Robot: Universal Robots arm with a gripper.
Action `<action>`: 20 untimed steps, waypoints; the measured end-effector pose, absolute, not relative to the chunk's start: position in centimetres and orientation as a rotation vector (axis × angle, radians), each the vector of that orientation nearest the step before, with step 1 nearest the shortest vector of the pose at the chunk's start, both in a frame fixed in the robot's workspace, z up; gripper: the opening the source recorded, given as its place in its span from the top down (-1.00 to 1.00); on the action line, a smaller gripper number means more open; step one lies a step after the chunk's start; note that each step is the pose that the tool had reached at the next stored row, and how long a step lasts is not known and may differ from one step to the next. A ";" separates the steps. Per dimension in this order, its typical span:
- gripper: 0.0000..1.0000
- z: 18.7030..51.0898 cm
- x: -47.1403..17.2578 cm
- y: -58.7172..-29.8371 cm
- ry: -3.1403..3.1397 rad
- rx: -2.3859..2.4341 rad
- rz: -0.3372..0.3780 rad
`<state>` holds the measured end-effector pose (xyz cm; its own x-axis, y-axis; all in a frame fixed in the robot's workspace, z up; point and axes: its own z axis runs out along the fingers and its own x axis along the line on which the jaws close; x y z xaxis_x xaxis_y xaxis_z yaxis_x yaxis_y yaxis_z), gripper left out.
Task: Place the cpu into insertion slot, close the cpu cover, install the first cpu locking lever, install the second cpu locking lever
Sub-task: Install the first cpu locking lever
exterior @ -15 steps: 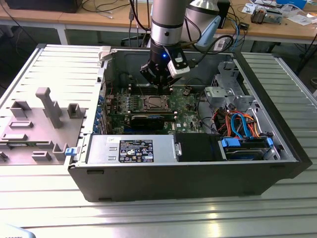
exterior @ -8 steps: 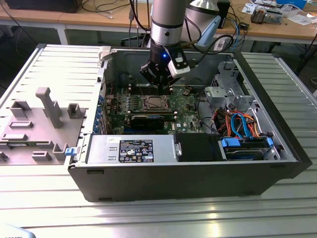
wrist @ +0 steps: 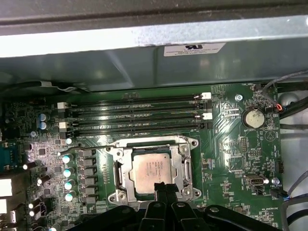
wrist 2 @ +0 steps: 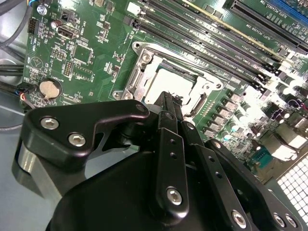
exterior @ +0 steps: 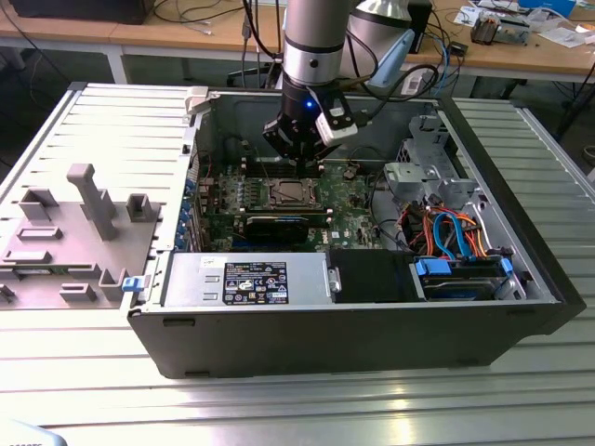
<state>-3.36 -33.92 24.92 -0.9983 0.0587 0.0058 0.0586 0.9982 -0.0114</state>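
Observation:
The cpu (wrist: pixel 153 169) lies flat in the insertion slot (wrist: pixel 189 142), silvery top up, on the green motherboard; it also shows in the second wrist view (wrist 2: pixel 168 83). The silver cpu cover (wrist: pixel 122 169) lies down around the chip, framing it. A thin wire locking lever (wrist: pixel 86 147) sticks out beside the socket towards the capacitors. My gripper (wrist: pixel 162 186) hovers just over the socket's edge, its black fingers (wrist 2: pixel 166 103) pressed together and holding nothing. In the exterior view the gripper (exterior: pixel 299 160) hangs inside the open computer case, right above the socket (exterior: pixel 290 192).
Long memory slots (wrist: pixel 134 113) run beside the socket, with the case wall (wrist: pixel 144 57) behind them. A coin battery (wrist: pixel 253 118) sits near cables. A black graphics card (exterior: pixel 274 223), the power supply (exterior: pixel 246 279) and a cabled drive cage (exterior: pixel 456 232) crowd the case. A grey fixture tray (exterior: pixel 65 242) lies outside.

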 end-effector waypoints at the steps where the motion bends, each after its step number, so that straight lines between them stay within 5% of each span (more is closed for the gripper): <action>1: 0.79 24.9 -3.4 -33.9 -3.134 -0.090 0.018; 20: 0.79 24.9 -3.4 -33.9 -3.135 -0.044 0.018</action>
